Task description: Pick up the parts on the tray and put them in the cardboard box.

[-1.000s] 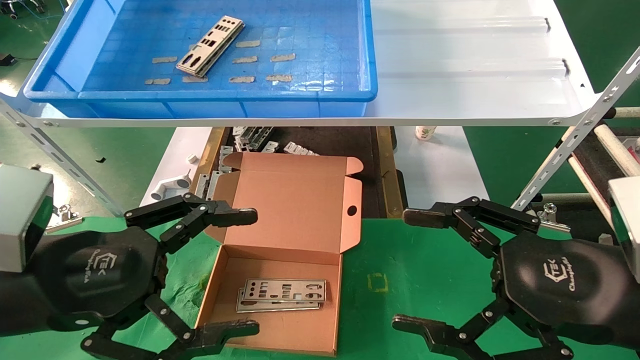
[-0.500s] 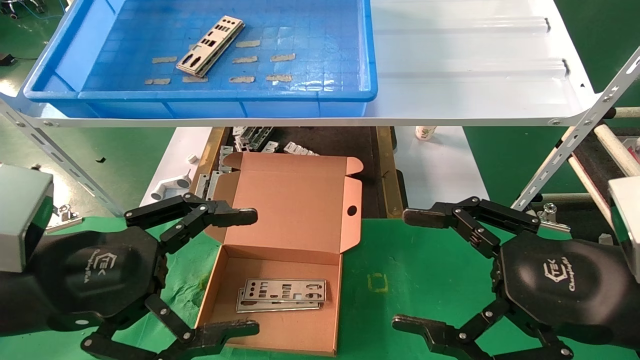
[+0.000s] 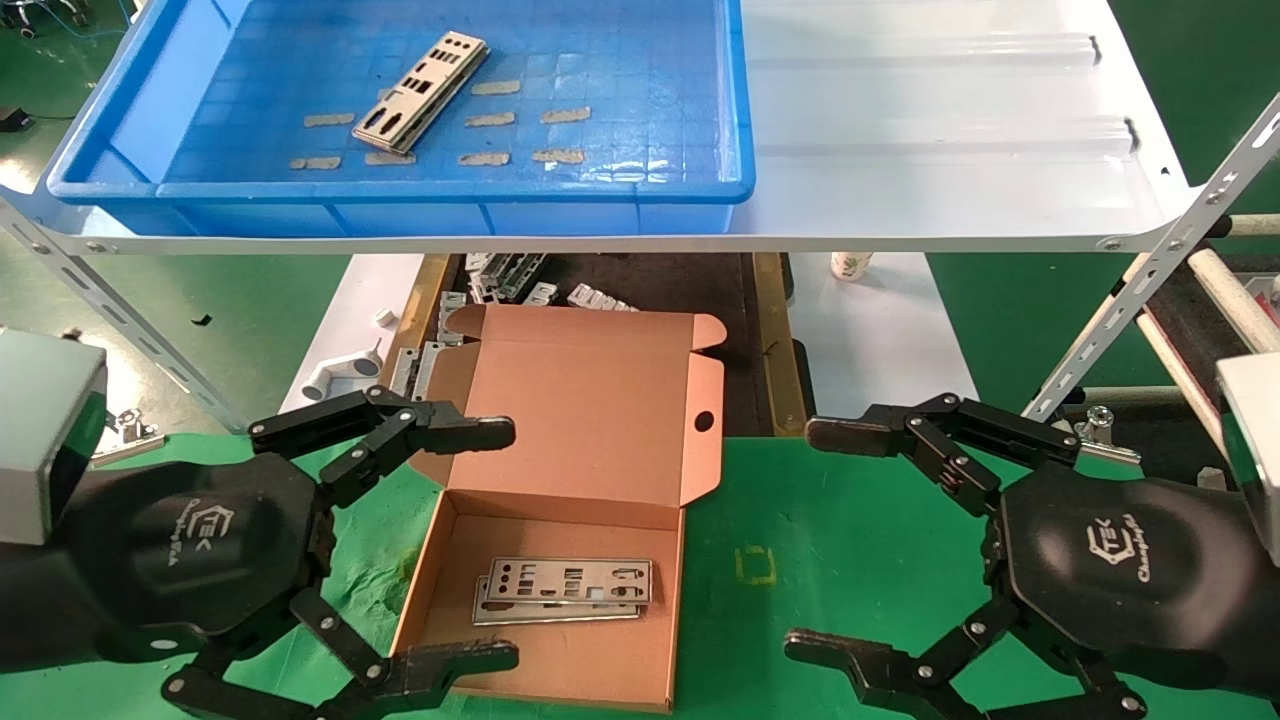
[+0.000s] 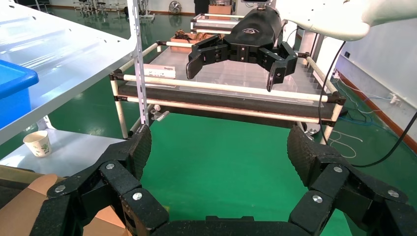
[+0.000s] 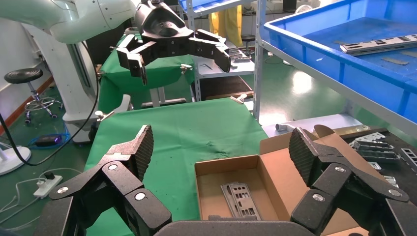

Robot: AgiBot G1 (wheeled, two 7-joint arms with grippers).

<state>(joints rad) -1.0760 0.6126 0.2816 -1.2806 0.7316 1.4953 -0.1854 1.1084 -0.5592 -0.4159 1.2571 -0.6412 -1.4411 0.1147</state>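
A silver punched plate (image 3: 421, 91) lies in the blue tray (image 3: 600, 188) on the white shelf, far left; it also shows in the right wrist view (image 5: 381, 44). The open cardboard box (image 3: 590, 400) sits on the green cloth with two stacked silver plates (image 3: 560, 590) inside, which also show in the right wrist view (image 5: 240, 199). My left gripper (image 3: 500, 545) is open and empty, over the box's left edge. My right gripper (image 3: 820, 540) is open and empty, right of the box. Both hang low, well below the tray.
The white ribbed shelf (image 3: 950, 130) spans the scene above the box, on angled slotted supports (image 3: 1150, 270). Small grey brackets (image 3: 500, 280) lie on the dark surface behind the box. A paper cup (image 3: 850, 265) stands on a white panel. A roller rack (image 4: 221, 93) is to the right.
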